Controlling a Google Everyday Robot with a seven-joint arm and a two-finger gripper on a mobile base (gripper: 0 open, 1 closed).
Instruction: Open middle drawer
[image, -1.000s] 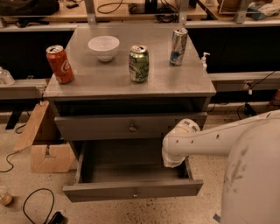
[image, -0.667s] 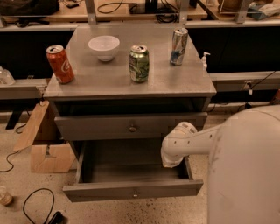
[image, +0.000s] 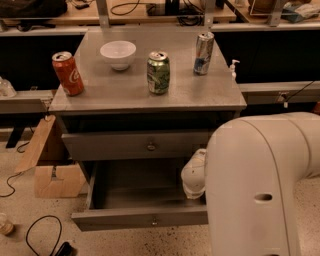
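The middle drawer is pulled out from the grey cabinet. Its long flat front with a small round knob faces me, and its deep grey box looks empty. Above it, the taller top drawer with its own knob is shut. The lowest drawer is hidden. My gripper shows only as a white rounded end over the right side of the open drawer's box. The rest is hidden behind my large white arm.
On the cabinet top stand a red cola can, a white bowl, a green can and a silver-blue can. A cardboard piece leans at the left, with cables on the floor.
My arm's white bulk has swung left and now covers more of the lower right view. The gripper end stays over the drawer's right side. The drawer is as far out as before.
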